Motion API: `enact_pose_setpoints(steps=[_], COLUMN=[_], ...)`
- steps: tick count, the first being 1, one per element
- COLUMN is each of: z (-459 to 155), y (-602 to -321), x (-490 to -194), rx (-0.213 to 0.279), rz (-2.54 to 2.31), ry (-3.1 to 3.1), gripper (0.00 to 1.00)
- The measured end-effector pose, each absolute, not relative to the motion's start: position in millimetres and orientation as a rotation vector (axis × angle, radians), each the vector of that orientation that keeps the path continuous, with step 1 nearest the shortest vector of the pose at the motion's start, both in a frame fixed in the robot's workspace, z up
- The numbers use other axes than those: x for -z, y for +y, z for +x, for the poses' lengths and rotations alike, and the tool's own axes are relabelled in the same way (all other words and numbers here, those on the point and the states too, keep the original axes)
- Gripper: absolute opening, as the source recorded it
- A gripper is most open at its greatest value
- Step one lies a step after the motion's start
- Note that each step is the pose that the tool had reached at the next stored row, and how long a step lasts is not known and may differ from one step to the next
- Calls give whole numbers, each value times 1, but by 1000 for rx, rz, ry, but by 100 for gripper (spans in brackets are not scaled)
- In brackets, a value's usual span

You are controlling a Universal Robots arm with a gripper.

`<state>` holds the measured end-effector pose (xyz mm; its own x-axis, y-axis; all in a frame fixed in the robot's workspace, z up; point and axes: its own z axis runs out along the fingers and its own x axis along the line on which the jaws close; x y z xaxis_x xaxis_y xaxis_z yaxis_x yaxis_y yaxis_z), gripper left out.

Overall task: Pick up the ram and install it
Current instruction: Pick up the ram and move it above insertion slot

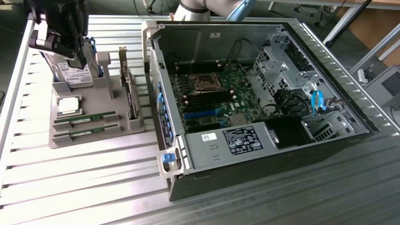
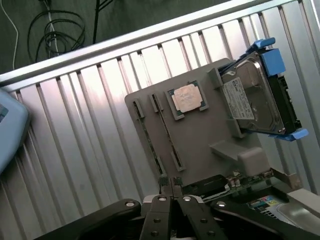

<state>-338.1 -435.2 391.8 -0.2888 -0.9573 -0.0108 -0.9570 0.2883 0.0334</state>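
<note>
The end effector [image 2: 169, 181], pressed together and empty, hangs over the gray holder [image 1: 97, 98], above its hard drive [image 1: 74, 75]. The ram [image 1: 87, 118] sits, apparently on edge, in a slot at the holder's opposite end. Light, stiff and fragile, it likely wants pinching mid-length.

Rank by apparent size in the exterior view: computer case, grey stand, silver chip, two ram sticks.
1. computer case
2. grey stand
3. Unranked: inner ram stick and outer ram stick look alike, and both are longer but thinner than the silver chip.
</note>
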Motion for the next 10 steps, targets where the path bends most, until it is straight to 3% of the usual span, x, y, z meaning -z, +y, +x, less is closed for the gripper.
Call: enact_pose_setpoints(steps=[10], z=[-338], y=[-435], x=[-392], rx=[39], rz=[2063], ry=[-2343], gripper=[9])
